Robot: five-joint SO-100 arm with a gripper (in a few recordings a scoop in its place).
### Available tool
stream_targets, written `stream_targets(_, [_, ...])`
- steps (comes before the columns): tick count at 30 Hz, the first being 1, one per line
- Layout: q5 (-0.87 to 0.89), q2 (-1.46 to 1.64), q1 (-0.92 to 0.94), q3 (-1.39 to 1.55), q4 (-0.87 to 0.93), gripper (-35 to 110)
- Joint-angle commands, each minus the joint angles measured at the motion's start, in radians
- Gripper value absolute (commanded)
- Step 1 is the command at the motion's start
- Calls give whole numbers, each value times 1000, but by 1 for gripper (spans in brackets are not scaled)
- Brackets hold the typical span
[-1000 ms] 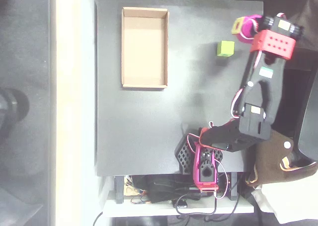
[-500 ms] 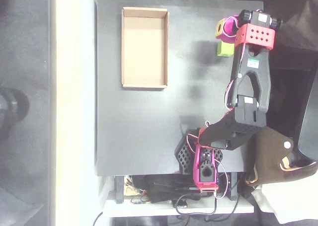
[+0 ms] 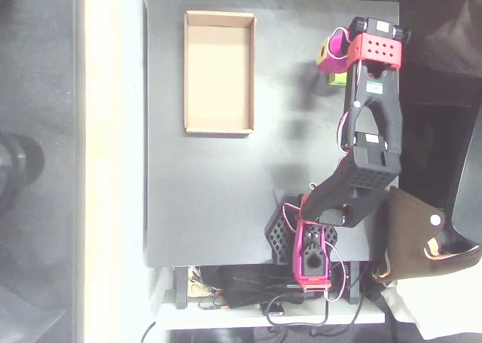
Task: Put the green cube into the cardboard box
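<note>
Toward the upper right of the overhead view, the pink claw hangs directly over the green cube, hiding most of it; just a lime sliver shows at the claw's lower edge. Whether the fingers are apart or together cannot be told from above. A red wrist block sits just right of the claw, with the black arm running down to its base near the bottom edge. Well apart, in the upper left of the black table, lies the cardboard box, its floor bare
</note>
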Motion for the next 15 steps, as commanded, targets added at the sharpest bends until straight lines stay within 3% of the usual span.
stream_targets(1, [107, 6, 12, -25, -3, 39])
stream_targets(15, [109, -18, 6, -25, -3, 39])
